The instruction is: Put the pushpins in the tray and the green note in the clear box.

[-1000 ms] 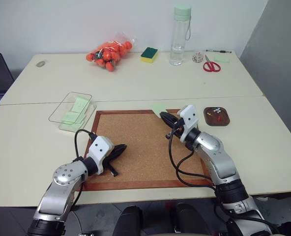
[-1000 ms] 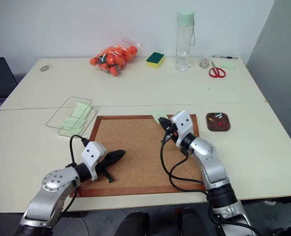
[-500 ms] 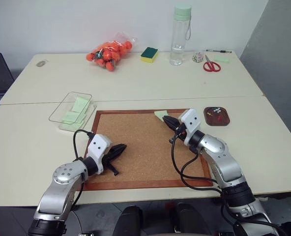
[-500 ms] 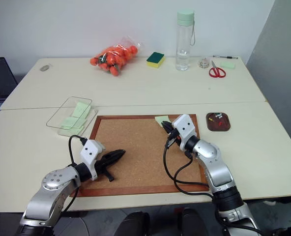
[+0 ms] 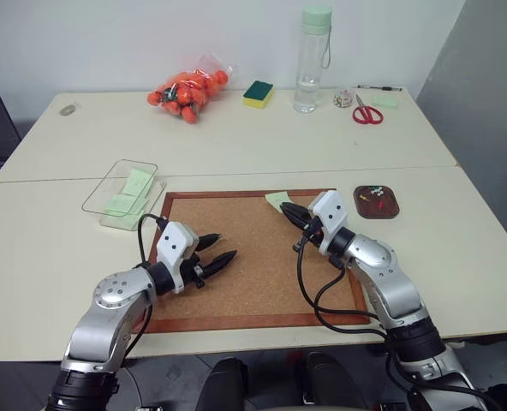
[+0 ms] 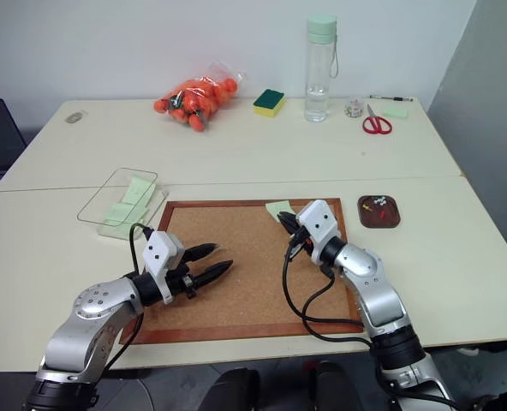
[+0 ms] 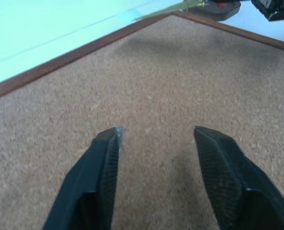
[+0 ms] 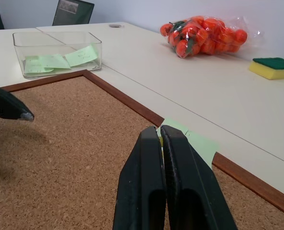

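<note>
Green note [image 6: 279, 208] at the far edge of the cork board [image 6: 245, 295], at the right end effector [image 6: 285, 221]. Right end effector clenched, both black fingers pressed flat together with tips at the near edge of the note; whether the note is pinched between them, impossible to tell. Left end effector [image 6: 215, 260] released, fingers [image 7: 101, 158] spread apart above bare cork near the board's left side, holding nothing. Clear box [image 6: 108, 208] on the worktop [image 6: 459, 265] just beyond the board's left corner, with several pale green notes already inside. Tray [image 6: 379, 211] on the worktop just right of the board's far right corner, small coloured pushpins [image 6: 375, 205] lying in it. Farther back on the worktop: bag of orange fruit [image 6: 193, 97], green-and-yellow sponge [image 6: 270, 103], clear water bottle [image 6: 320, 68], red-handled scissors [image 6: 376, 124].
</note>
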